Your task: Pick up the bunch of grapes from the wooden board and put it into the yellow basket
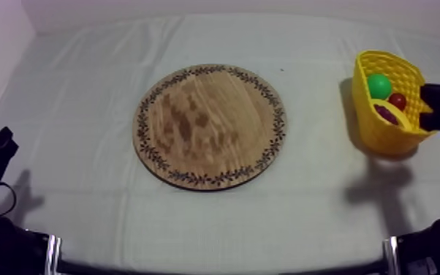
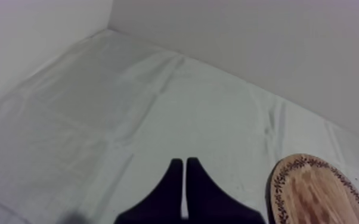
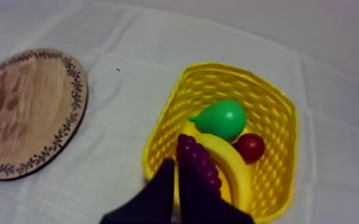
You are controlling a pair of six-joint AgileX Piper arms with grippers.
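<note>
One board (image 1: 210, 126), a leaf pattern running round its rim, lies at the middle of the cloth (image 1: 77, 88). One basket (image 3: 277, 113) stands well apart from it, at the right side of the table. Four toy fruits sit in the basket: one pear (image 3: 222, 119), one banana (image 3: 235, 173), one small red fruit (image 3: 250, 147) and one bunch of grapes (image 3: 198, 161). The grapes lie along the banana, touching it, inside the basket wall nearest the right arm. The pear and the small red fruit sit just beside the banana. The right gripper (image 3: 175, 168) hangs over the basket, right at the grapes — it is not closed on them. The left gripper (image 2: 185, 170) hangs well above the cloth at the left side, near the board, its two fingers pressed together on nothing.
</note>
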